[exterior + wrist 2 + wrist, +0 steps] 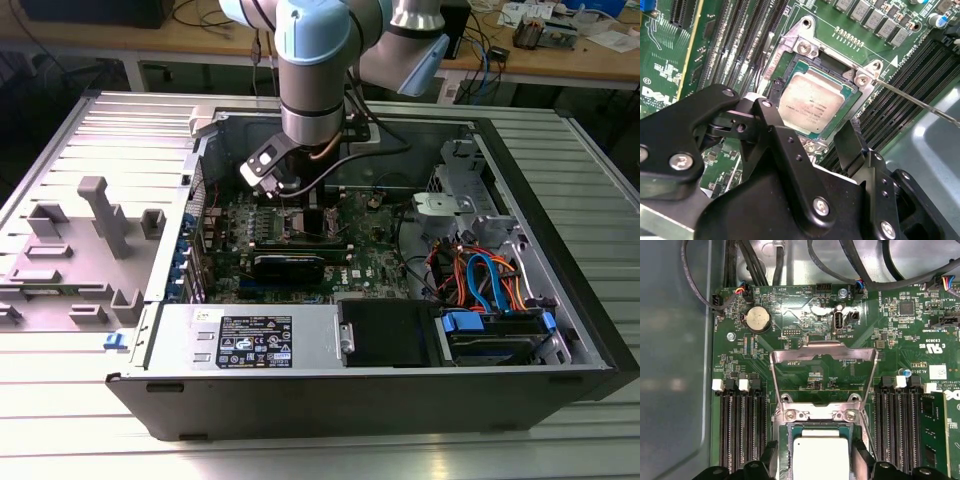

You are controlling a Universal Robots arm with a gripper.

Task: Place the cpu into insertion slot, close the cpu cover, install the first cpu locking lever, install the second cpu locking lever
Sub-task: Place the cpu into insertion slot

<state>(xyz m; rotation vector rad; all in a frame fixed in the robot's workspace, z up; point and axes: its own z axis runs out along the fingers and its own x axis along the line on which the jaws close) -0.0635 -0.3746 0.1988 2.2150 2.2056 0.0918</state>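
Second wrist view shows the small flat square grey-metal cpu (810, 102) lying in the silver-rimmed square insertion slot (799, 46). The black gripper (807, 125) hovers above the slot, jaws spread and gripping nothing. The thin silver frame cpu cover (822, 352) stands raised at the slot's edge.

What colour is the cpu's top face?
The cpu has a dull silvery-grey face with a faint pale smudge. It shows best in the second wrist view.

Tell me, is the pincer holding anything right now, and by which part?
No, nothing. The pincer straddles the cpu at two opposite edges as it lies in the insertion slot; it does not grip those edges.
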